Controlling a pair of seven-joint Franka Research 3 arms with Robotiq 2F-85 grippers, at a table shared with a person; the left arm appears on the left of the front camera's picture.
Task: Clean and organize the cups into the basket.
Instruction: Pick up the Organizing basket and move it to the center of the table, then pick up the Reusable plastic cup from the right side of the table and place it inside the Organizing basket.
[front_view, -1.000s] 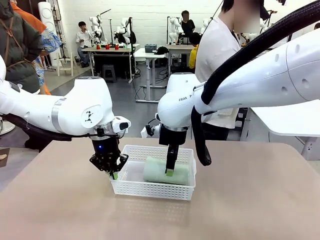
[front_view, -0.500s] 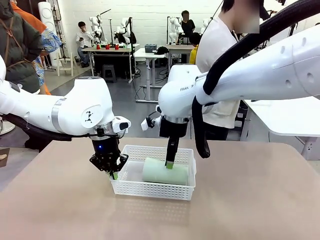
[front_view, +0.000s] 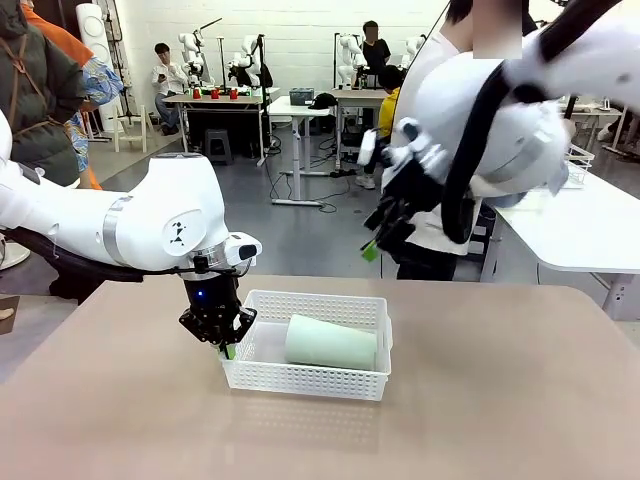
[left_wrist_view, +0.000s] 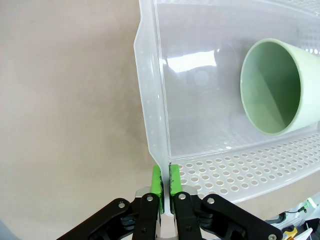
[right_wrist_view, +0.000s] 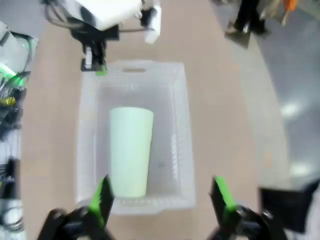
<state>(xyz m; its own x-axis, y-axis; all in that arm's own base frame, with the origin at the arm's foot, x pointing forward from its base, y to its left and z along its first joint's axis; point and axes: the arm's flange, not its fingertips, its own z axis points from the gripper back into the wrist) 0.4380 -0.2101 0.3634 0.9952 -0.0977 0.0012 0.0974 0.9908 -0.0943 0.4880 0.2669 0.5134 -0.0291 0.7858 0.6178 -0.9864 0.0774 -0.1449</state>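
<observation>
A pale mint green cup (front_view: 331, 343) lies on its side in the white lattice basket (front_view: 305, 378) near the table's middle. In the left wrist view its open mouth (left_wrist_view: 276, 86) faces the camera. My left gripper (front_view: 228, 346) is shut on the basket's left rim, green pads (left_wrist_view: 156, 180) pinching the thin wall (left_wrist_view: 150, 105). My right gripper (front_view: 374, 240) hangs high above the basket's far right side, open and holding nothing. From the right wrist view, its green fingers (right_wrist_view: 102, 197) spread wide over the cup (right_wrist_view: 130, 150) and the basket (right_wrist_view: 183, 130) far below.
A person in a white top (front_view: 432, 100) stands at the far side of the table, behind my right arm. The tan tabletop (front_view: 500, 400) has free room to the right of and in front of the basket. Another white table (front_view: 570, 235) stands at the right.
My right gripper has risen out of the basket and away from the mint cup, going up and right. The cup stays lying in the basket. The left gripper has not moved.
</observation>
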